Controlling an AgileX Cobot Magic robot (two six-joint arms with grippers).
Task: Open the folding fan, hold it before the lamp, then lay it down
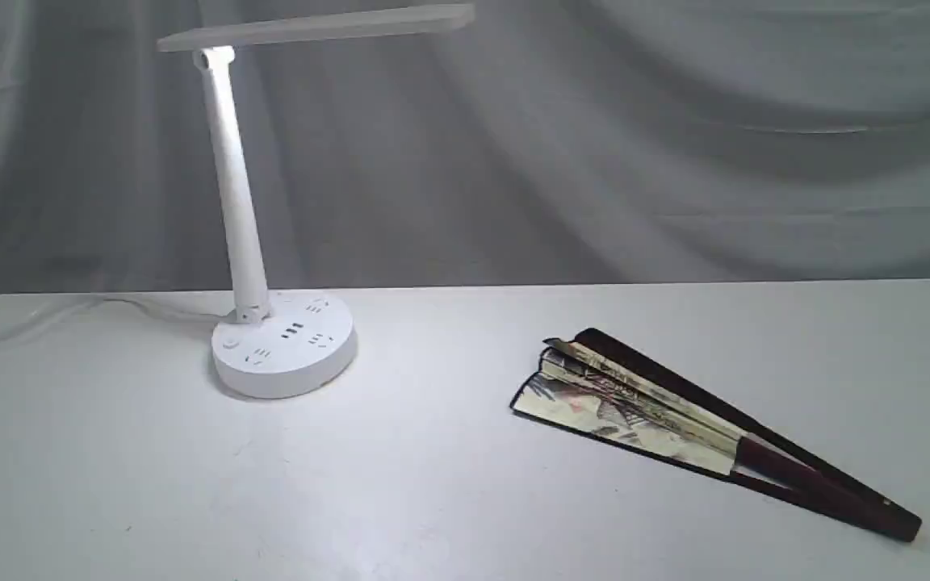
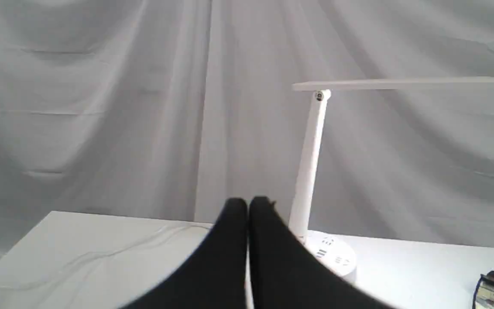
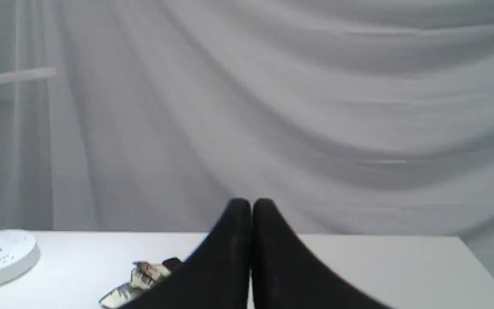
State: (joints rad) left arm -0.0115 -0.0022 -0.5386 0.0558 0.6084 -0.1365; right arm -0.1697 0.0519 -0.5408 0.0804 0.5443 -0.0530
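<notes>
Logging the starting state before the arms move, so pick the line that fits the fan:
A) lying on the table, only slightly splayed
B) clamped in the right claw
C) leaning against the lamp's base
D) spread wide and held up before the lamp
A: the folding fan lies flat on the table, its leaves barely parted, well apart from the lamp, with nothing holding it.

White lamp [image 1: 283, 349] — cream-maroon folding fan [image 1: 643, 403]

We find a staged recording setup: a white table [image 1: 110, 484], with a grey cloth backdrop [image 1: 675, 121] draped behind the table.
</notes>
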